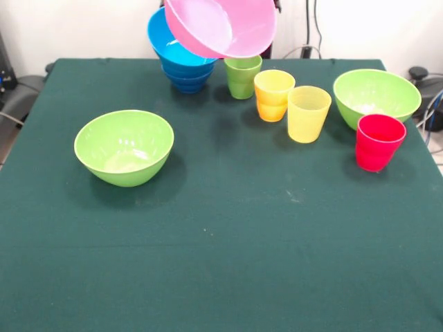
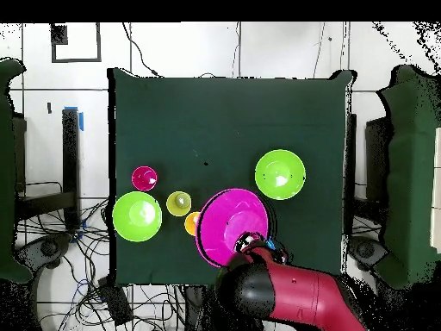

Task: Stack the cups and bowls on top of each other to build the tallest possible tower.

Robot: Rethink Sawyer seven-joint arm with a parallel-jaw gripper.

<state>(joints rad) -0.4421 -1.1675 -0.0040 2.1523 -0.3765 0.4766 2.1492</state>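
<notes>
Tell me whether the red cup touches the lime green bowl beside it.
Cannot tell. In the front view the red cup overlaps the lime green bowl behind it, hiding any gap; the overhead view shows their rims close, without settling contact.

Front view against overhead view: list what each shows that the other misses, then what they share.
Only the front view shows the blue tower under the tilted pink bowl, and the green cup. Only the overhead view shows the red arm reaching to the pink bowl's rim. Both show two lime bowls, the red cup, yellow cup and orange cup.
</notes>
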